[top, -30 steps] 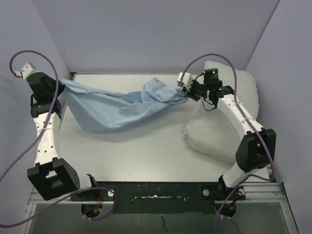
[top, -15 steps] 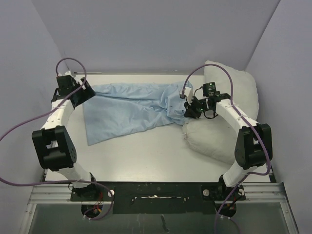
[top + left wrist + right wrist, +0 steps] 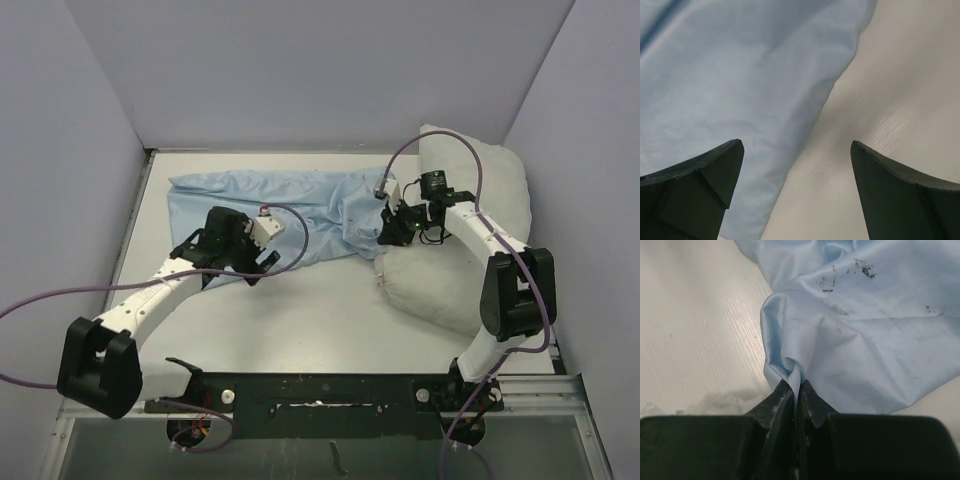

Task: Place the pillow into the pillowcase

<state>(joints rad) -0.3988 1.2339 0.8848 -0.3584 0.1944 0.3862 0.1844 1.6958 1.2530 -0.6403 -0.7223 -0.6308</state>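
Since a second ago the left arm has let go of the cloth's left end and swung from the far-left corner to the near edge of the pillowcase (image 3: 300, 205), which has dropped from a raised, stretched band to lie spread on the table (image 3: 330, 320).

Plain lilac walls (image 3: 300, 70) enclose the white table on the left, far and right sides. A purple cable (image 3: 60, 300) loops out from the left arm towards the left wall.

On the left, the left gripper (image 3: 252, 268) sits over the pillowcase's near edge, jaws wide apart. From its wrist camera, the left gripper (image 3: 797, 150) straddles that edge: smooth blue pillowcase (image 3: 715, 75) fills the left of the view and bare table (image 3: 910, 75) the right. Whether the fingertips touch the cloth cannot be told.

The pillowcase is thin, pale blue and wrinkled, reaching from the far-left part of the table across to the centre right.

To the right, the right gripper (image 3: 390, 230) has its jaws clamped on the pillowcase's right end, beside the pillow's left edge. From its wrist camera, the right gripper (image 3: 796, 385) pinches a gathered fold of pillowcase (image 3: 865, 330), which shows small dark specks, above the table (image 3: 690, 315).

Farthest right, the pillow (image 3: 440, 285), plump and off-white, lies along the right wall, with the right arm crossing over it.
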